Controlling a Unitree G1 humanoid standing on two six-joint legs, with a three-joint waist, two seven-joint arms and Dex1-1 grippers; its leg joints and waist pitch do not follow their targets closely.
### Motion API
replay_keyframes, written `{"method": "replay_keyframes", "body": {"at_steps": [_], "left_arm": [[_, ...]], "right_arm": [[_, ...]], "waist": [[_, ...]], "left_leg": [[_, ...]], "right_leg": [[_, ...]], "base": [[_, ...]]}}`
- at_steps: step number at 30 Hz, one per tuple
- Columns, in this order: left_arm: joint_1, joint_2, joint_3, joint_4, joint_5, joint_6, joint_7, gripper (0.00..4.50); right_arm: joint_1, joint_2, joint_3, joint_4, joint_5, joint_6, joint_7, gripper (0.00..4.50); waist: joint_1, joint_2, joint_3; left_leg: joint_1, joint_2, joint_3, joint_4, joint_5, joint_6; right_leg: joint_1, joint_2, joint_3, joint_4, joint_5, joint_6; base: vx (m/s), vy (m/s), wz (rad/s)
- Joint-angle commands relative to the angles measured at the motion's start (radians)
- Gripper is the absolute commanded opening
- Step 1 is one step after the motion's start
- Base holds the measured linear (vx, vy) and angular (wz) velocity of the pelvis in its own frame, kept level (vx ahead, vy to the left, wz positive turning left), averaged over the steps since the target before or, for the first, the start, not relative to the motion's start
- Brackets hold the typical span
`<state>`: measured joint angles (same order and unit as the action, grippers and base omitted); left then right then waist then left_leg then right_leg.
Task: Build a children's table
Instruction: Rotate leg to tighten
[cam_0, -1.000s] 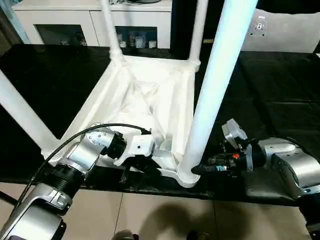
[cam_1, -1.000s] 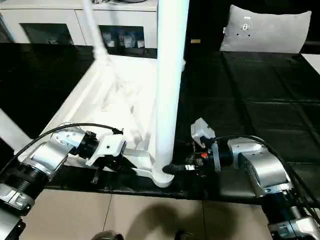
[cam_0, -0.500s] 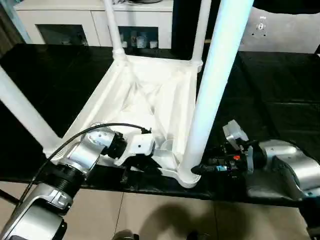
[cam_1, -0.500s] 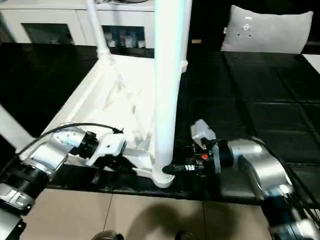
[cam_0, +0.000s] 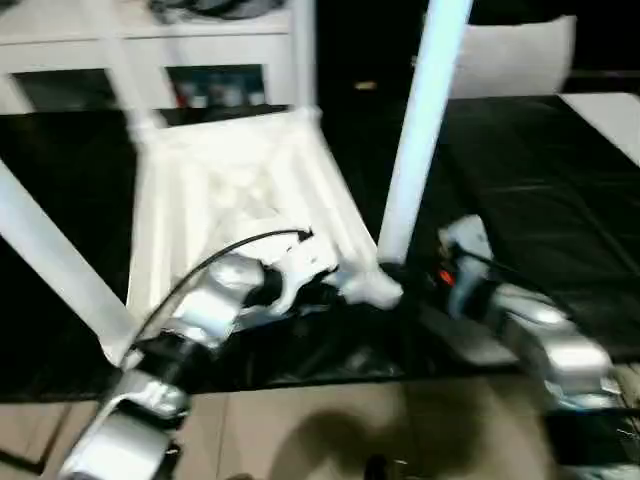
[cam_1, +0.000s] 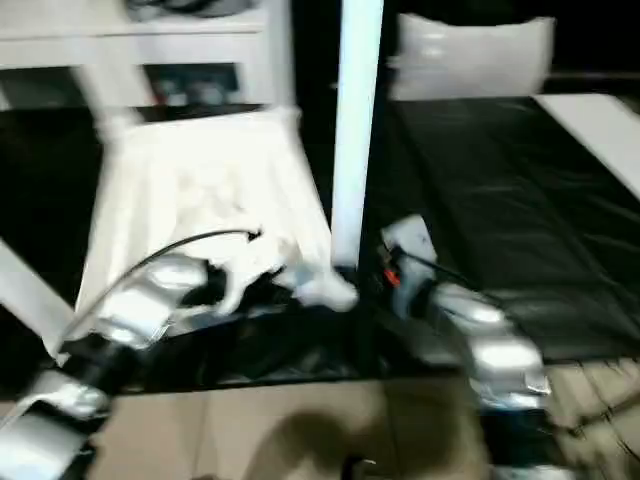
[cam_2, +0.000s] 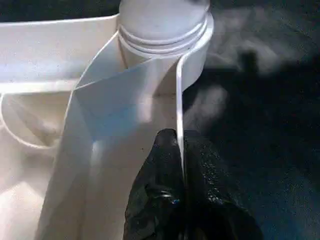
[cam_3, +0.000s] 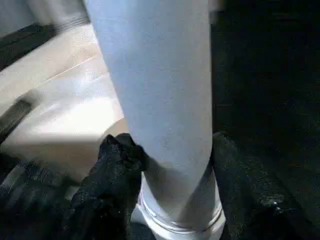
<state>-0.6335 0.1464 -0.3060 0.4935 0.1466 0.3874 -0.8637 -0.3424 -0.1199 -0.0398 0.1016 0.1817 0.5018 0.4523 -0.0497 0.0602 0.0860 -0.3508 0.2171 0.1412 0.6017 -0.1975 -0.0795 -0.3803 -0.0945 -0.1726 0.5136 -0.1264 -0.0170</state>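
Right now your left gripper (cam_2: 181, 150) is pinched tight on the thin side wall of the children's table (cam_0: 235, 185), just short of the near corner socket (cam_2: 165, 30). Your right gripper (cam_3: 170, 165) straddles the near leg (cam_0: 415, 130) low down, one finger on each side, just above that same socket. The table lies upside down on the black work surface (cam_0: 520, 170), ribs up, with the other legs rising from corners beyond that socket.

Expect thin moulded plastic: light, hollow, and likely to flex where you pinch the wall, so hold close to the socket, where the corner stiffens it. The leg is smooth, round and tapered, so fingers may slip; grip it low, where twisting force goes straight into the joint. Beyond the far legs stands a white cabinet (cam_0: 150, 45).
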Motion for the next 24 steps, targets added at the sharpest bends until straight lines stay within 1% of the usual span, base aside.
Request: {"method": "replay_keyframes", "body": {"at_steps": [1, 2, 3, 4, 5, 6, 7, 8, 9, 10, 11, 12, 13, 14, 15, 16, 17, 18, 19, 20, 21, 22, 23, 24], "left_arm": [[-0.047, -0.123, -0.037, -0.043, -0.031, -0.004, 0.049, 0.00], [-0.049, -0.134, -0.037, -0.043, -0.029, 0.000, 0.060, 0.00], [-0.050, -0.143, -0.038, -0.044, -0.028, 0.004, 0.069, 0.00], [-0.051, -0.150, -0.039, -0.047, -0.027, 0.008, 0.074, 0.00], [-0.051, -0.155, -0.039, -0.049, -0.025, 0.011, 0.081, 0.00], [-0.051, -0.154, -0.040, -0.052, -0.023, 0.009, 0.083, 0.00], [-0.051, -0.153, -0.039, -0.053, -0.023, 0.010, 0.083, 0.00], [-0.050, -0.145, -0.038, -0.055, -0.022, 0.008, 0.083, 0.00], [-0.050, -0.144, -0.037, -0.055, -0.021, 0.009, 0.084, 0.00], [-0.043, -0.124, -0.035, -0.059, -0.019, -0.002, 0.070, 0.00], [-0.038, -0.113, -0.034, -0.062, -0.018, -0.010, 0.062, 0.00], [-0.033, -0.101, -0.033, -0.064, -0.019, -0.019, 0.052, 0.00], [-0.028, -0.091, -0.031, -0.067, -0.021, -0.020, 0.045, 0.00], [-0.019, -0.067, -0.029, -0.072, -0.025, -0.033, 0.024, 0.00], [-0.015, -0.056, -0.028, -0.074, -0.027, -0.039, 0.014, 0.00], [-0.009, -0.040, -0.025, -0.076, -0.030, -0.043, 0.000, 0.00], [-0.007, -0.032, -0.024, -0.077, -0.032, -0.048, -0.009, 0.00], [-0.001, -0.010, -0.022, -0.079, -0.038, -0.060, -0.037, 0.00], [0.000, -0.004, -0.022, -0.079, -0.039, -0.062, -0.043, 0.00], [0.004, 0.013, -0.023, -0.078, -0.041, -0.075, -0.064, 0.00], [0.006, 0.031, -0.025, -0.075, -0.046, -0.088, -0.090, 0.00], [0.007, 0.041, -0.027, -0.074, -0.049, -0.094, -0.106, 0.00], [0.007, 0.054, -0.032, -0.069, -0.050, -0.115, -0.124, 0.00], [0.008, 0.079, -0.039, -0.059, -0.055, -0.142, -0.164, 0.00]], "right_arm": [[-0.066, 0.122, 0.009, 0.088, 0.010, 0.013, -0.161, 1.90], [-0.077, 0.140, 0.001, 0.101, 0.009, -0.001, -0.185, 1.90], [-0.087, 0.156, -0.004, 0.112, 0.007, -0.022, -0.199, 1.90], [-0.094, 0.168, -0.006, 0.119, 0.005, -0.042, -0.207, 1.90], [-0.098, 0.169, 0.004, 0.124, -0.011, -0.062, -0.211, 2.46], [-0.097, 0.169, 0.008, 0.125, -0.019, -0.080, -0.211, 2.46], [-0.096, 0.169, 0.006, 0.124, -0.019, -0.082, -0.212, 2.60], [-0.091, 0.166, -0.002, 0.118, -0.018, -0.082, -0.211, 2.67], [-0.091, 0.167, -0.004, 0.117, -0.018, -0.082, -0.213, 2.67], [-0.075, 0.136, 0.003, 0.108, -0.029, -0.101, -0.178, 2.78], [-0.067, 0.120, 0.006, 0.103, -0.036, -0.114, -0.160, 2.97], [-0.058, 0.105, 0.004, 0.096, -0.034, -0.120, -0.140, 3.01], [-0.050, 0.090, 0.001, 0.092, -0.025, -0.129, -0.121, 3.04], [-0.033, 0.052, -0.005, 0.076, -0.009, -0.137, -0.072, 3.21], [-0.025, 0.035, -0.008, 0.068, 0.000, -0.141, -0.048, 3.21], [-0.012, 0.003, -0.011, 0.055, 0.018, -0.148, 0.002, 3.33], [-0.007, -0.011, -0.014, 0.049, 0.026, -0.150, 0.025, 3.42], [0.007, -0.056, -0.019, 0.031, 0.050, -0.150, 0.103, 3.48], [0.010, -0.068, -0.020, 0.027, 0.056, -0.150, 0.124, 3.52], [0.019, -0.105, -0.020, 0.014, 0.073, -0.152, 0.188, 3.60], [0.027, -0.142, -0.018, 0.002, 0.092, -0.150, 0.252, 3.72], [0.031, -0.161, -0.017, -0.004, 0.103, -0.148, 0.287, 3.84], [0.034, -0.183, -0.015, -0.009, 0.114, -0.144, 0.324, 3.92], [0.039, -0.234, -0.004, -0.017, 0.130, -0.130, 0.406, 4.04]], "waist": [[0.009, 0.004, -0.042], [-0.008, -0.034, -0.038], [-0.004, -0.035, -0.048], [-0.028, -0.039, -0.041], [-0.036, 0.003, -0.057], [-0.022, 0.027, -0.064], [-0.024, 0.023, -0.064], [-0.022, -0.034, -0.048], [-0.006, -0.048, -0.050], [0.003, -0.047, -0.054], [0.016, -0.039, -0.060], [0.026, -0.024, -0.077], [0.027, -0.022, -0.080], [0.033, -0.017, -0.087], [0.039, -0.016, -0.088], [0.044, -0.017, -0.090], [0.049, -0.017, -0.090], [0.056, -0.016, -0.090], [0.059, -0.016, -0.089], [0.066, -0.018, -0.086], [0.069, -0.017, -0.085], [0.075, -0.020, -0.082], [0.080, -0.019, -0.081], [0.084, -0.022, -0.080]], "left_leg": [[-0.007, 0.079, -0.044, -0.160, -0.722, 0.009], [0.042, -0.004, -0.009, -0.090, -0.651, 0.002], [0.081, -0.058, 0.013, -0.025, -0.514, 0.004], [0.039, -0.070, 0.016, 0.011, -0.385, 0.036], [-0.021, -0.021, -0.018, -0.033, -0.371, 0.050], [-0.059, 0.076, -0.085, -0.103, -0.490, 0.053], [-0.031, 0.087, -0.091, -0.120, -0.519, 0.051], [-0.002, -0.009, -0.038, -0.081, -0.524, 0.028], [0.027, -0.065, -0.009, -0.032, -0.425, 0.021], [0.010, -0.079, 0.001, -0.018, -0.283, 0.058], [-0.029, -0.062, -0.009, -0.033, -0.210, 0.079], [-0.024, -0.043, -0.016, -0.047, -0.160, 0.089], [-0.030, -0.032, -0.021, -0.051, -0.125, 0.097], [-0.036, -0.014, -0.027, -0.053, -0.046, 0.121], [-0.034, -0.011, -0.027, -0.051, -0.025, 0.137], [-0.030, -0.006, -0.024, -0.049, 0.000, 0.171], [-0.036, -0.008, -0.022, -0.047, 0.019, 0.202], [-0.033, -0.006, -0.020, -0.047, 0.022, 0.219], [-0.032, -0.007, -0.018, -0.046, 0.015, 0.224], [-0.030, -0.007, -0.015, -0.048, -0.004, 0.225], [-0.029, -0.007, -0.014, -0.049, -0.016, 0.222], [-0.029, -0.007, -0.012, -0.050, -0.036, 0.213], [-0.029, -0.006, -0.012, -0.051, -0.044, 0.201], [-0.028, -0.006, -0.012, -0.053, -0.067, 0.193]], "right_leg": [[0.073, -0.046, 0.069, 0.036, -0.409, -0.033], [0.006, -0.038, 0.044, -0.079, -0.698, 0.012], [-0.029, -0.057, 0.015, -0.125, -0.843, 0.039], [0.004, -0.062, -0.051, -0.167, -0.944, 0.126], [0.084, -0.076, -0.051, -0.121, -0.785, 0.150], [0.126, -0.081, 0.037, 0.063, -0.439, 0.071], [0.092, -0.077, 0.066, 0.063, -0.277, 0.013], [0.033, -0.063, 0.055, -0.044, -0.451, -0.021], [0.002, -0.057, 0.027, -0.088, -0.678, 0.026], [0.017, -0.085, 0.043, -0.083, -0.821, 0.037], [0.042, -0.081, 0.036, -0.079, -0.796, 0.063], [0.040, -0.072, 0.042, -0.068, -0.654, 0.033], [0.042, -0.066, 0.045, -0.055, -0.554, -0.001], [0.044, -0.058, 0.052, -0.024, -0.355, -0.078], [0.042, -0.057, 0.054, -0.017, -0.287, -0.106], [0.040, -0.056, 0.059, -0.001, -0.193, -0.168], [0.048, -0.056, 0.060, 0.005, -0.150, -0.193], [0.047, -0.058, 0.060, 0.005, -0.146, -0.207], [0.047, -0.058, 0.060, 0.003, -0.154, -0.206], [0.046, -0.060, 0.061, -0.001, -0.188, -0.206], [0.047, -0.060, 0.061, -0.003, -0.208, -0.202], [0.048, -0.061, 0.061, -0.009, -0.249, -0.187], [0.048, -0.062, 0.062, -0.011, -0.278, -0.175], [0.050, -0.060, 0.060, -0.015, -0.306, -0.166]], "base": [[0.000, 0.000, 0.00], [0.000, 0.000, 0.00], [0.000, 0.000, 0.00], [0.060, 0.035, -0.28], [0.060, 0.035, -0.28], [0.117, 0.049, -0.19], [0.078, -0.019, 0.10], [0.078, -0.019, 0.10], [0.093, -0.003, 0.20], [0.091, 0.001, 0.00], [0.091, 0.001, 0.00], [0.062, -0.018, 0.01], [0.000, 0.000, 0.00], [0.053, -0.002, 0.09], [0.059, 0.017, 0.08], [0.080, 0.026, 0.07], [0.051, 0.021, 0.04], [0.000, 0.000, 0.00], [0.000, 0.000, 0.00], [0.000, 0.000, 0.00], [0.000, 0.000, 0.00], [0.000, 0.000, 0.00], [0.000, 0.000, 0.00], [0.000, 0.000, 0.00]]}}
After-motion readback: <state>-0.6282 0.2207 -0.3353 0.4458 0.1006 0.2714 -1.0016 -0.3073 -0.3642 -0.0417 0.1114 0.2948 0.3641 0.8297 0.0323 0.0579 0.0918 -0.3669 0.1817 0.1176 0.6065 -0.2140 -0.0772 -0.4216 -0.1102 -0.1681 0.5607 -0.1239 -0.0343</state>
